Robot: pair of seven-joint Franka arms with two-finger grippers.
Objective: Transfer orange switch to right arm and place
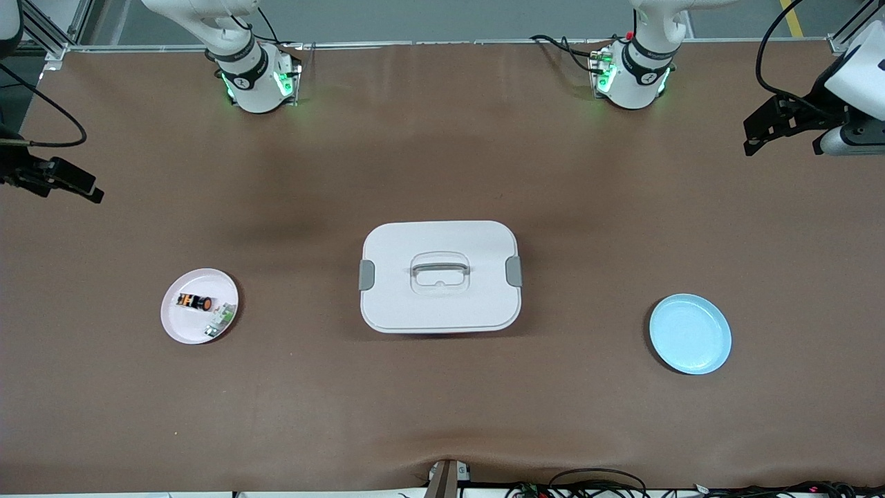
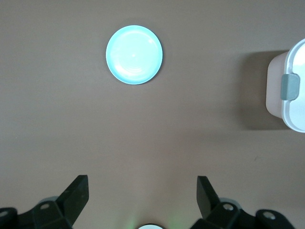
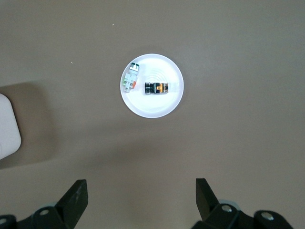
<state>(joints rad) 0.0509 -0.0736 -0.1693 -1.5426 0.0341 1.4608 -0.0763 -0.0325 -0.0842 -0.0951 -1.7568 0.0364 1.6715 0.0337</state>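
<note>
Switch (image 3: pixel 158 88) markings show best from the right wrist view.

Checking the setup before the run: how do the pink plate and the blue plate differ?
The pink plate carries the orange switch and a small green-and-white part; the blue plate carries nothing. The pink plate lies toward the right arm's end, the blue plate toward the left arm's. Both are round and flat on the table.
</note>
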